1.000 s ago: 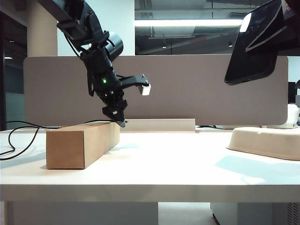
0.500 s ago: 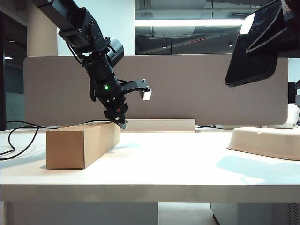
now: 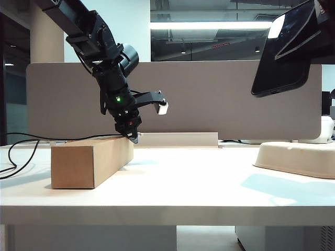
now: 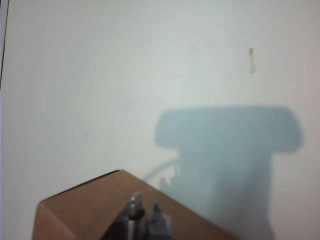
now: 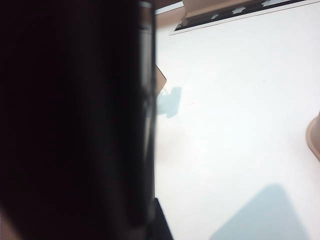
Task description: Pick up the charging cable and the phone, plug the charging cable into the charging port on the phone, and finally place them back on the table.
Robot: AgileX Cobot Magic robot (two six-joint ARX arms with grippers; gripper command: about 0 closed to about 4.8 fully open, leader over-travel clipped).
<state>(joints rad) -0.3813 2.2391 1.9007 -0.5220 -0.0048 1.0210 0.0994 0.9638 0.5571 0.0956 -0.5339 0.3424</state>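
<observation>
Left claw (image 3: 134, 137) sits at the far top corner of the cardboard box (image 3: 91, 161), fingers nearly closed; in its wrist view a small plug-like tip shows between them, so the charging cable (image 3: 31, 144) is probably pinched. Cable trails toward 9 o'clock. Right claw (image 5: 75, 120), closed on the phone (image 3: 285, 49), hangs at 2 o'clock from the left claw, well apart above the tabletop (image 3: 183, 183).

Glossy black phone (image 3: 282, 52), glass-smooth, catching ceiling light, high above the cream moulded tray (image 3: 298, 158) of matt, pulpy look. Plain brown cardboard box (image 3: 89, 159), dull and papery, on the smooth white table (image 3: 183, 188). Thin black rubbery charging cable (image 3: 21, 151) beside the box. Matt grey-beige divider panel (image 3: 220, 99) behind.
</observation>
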